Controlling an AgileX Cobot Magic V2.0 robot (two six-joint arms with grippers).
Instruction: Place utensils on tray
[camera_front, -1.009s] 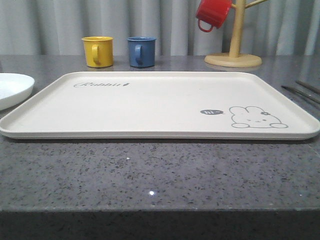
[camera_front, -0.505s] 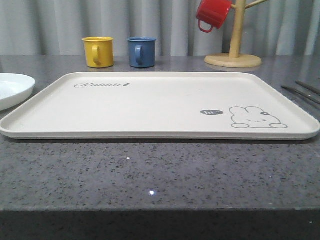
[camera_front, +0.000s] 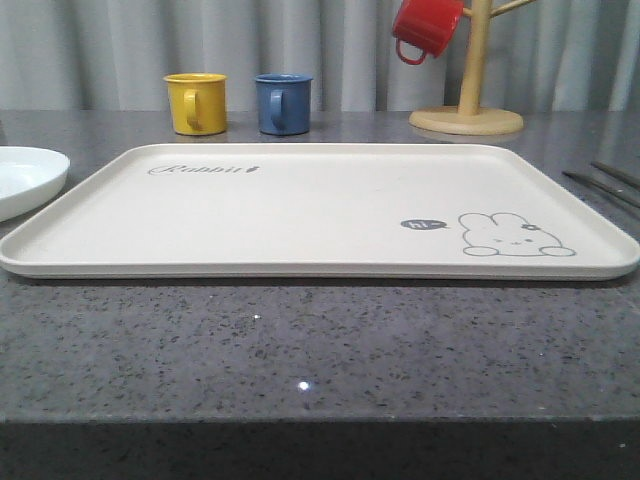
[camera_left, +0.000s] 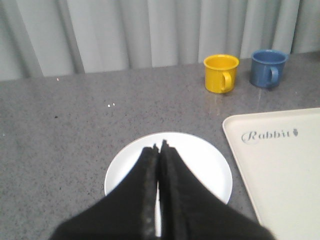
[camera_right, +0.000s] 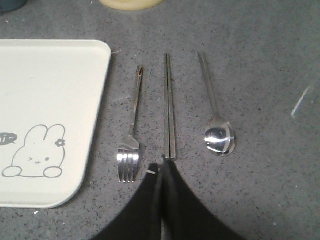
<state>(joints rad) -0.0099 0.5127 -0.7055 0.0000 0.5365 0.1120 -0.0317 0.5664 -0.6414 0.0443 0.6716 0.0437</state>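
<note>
The cream tray (camera_front: 320, 210) with "Rabbit" script and a bunny drawing lies across the middle of the grey counter; nothing rests on it. A white plate (camera_front: 25, 178) sits just off its left end. In the left wrist view my left gripper (camera_left: 160, 148) hovers over the plate (camera_left: 210, 165), shut with nothing held. Off the tray's right end lie a steel fork (camera_right: 131, 140), a pair of chopsticks (camera_right: 169, 107) and a spoon (camera_right: 216, 125), side by side. My right gripper (camera_right: 161, 167) is shut and empty, its tips well above the counter.
A yellow mug (camera_front: 196, 102) and a blue mug (camera_front: 283, 103) stand behind the tray's far left. At the back right is a wooden mug tree (camera_front: 467, 118) with a red mug (camera_front: 425, 27) hanging from it. The counter's front edge is close to the tray.
</note>
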